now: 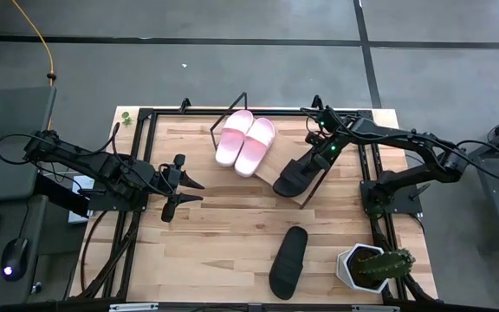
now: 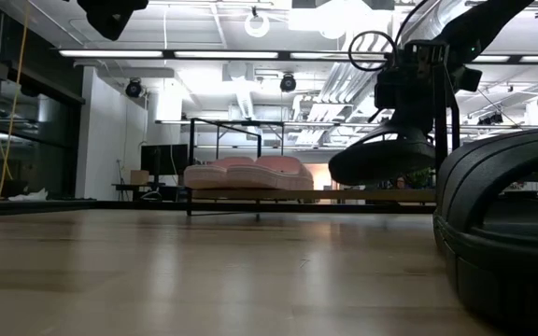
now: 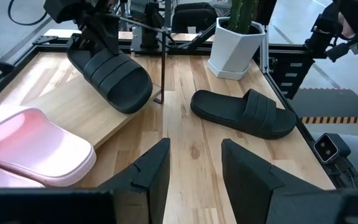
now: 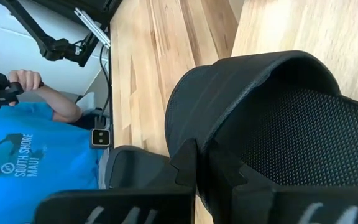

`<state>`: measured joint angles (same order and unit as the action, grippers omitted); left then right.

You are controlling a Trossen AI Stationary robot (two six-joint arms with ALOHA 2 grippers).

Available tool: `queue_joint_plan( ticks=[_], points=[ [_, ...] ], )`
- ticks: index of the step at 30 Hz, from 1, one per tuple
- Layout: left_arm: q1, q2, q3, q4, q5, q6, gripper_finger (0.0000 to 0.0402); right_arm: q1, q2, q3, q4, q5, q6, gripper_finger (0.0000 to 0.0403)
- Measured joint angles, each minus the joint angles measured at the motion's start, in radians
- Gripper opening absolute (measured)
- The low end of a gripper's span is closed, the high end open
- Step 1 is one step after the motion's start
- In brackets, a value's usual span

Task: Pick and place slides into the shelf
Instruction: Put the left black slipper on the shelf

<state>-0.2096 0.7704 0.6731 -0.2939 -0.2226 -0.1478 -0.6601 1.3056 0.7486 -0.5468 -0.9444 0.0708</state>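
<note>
The right gripper (image 1: 317, 154), clamped on a black sandal (image 1: 297, 176), carries it to the shelf (image 1: 294, 149) beside 2 pink sandals (image 1: 245, 142).

Shelf (image 1: 258, 173) mostly hidden under slides; person (image 4: 36, 149) cut off by right-wrist picture's edge.

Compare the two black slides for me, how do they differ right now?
The held black slide is clamped in the right gripper and tilted over the shelf; the loose black slide lies flat on the tabletop, gripped by nothing.

The held black slide is beside the pink pair; the loose black slide lies near the potted cactus.

Both are black, open-toed, with a broad strap.
</note>
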Motion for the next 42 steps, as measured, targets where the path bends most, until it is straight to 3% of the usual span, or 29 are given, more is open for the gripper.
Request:
queue_joint_plan(
  ticks=[22,42],
  points=[
    [0.000,0.000,0.000,0.000,0.000,-0.006,0.0128,0.000,0.000,0.000,-0.068,-0.016,-0.024,0.0003],
    [0.000,0.000,0.000,0.000,0.000,-0.007,0.0128,0.000,0.000,0.000,-0.097,0.027,0.008,0.0107]
  ],
)
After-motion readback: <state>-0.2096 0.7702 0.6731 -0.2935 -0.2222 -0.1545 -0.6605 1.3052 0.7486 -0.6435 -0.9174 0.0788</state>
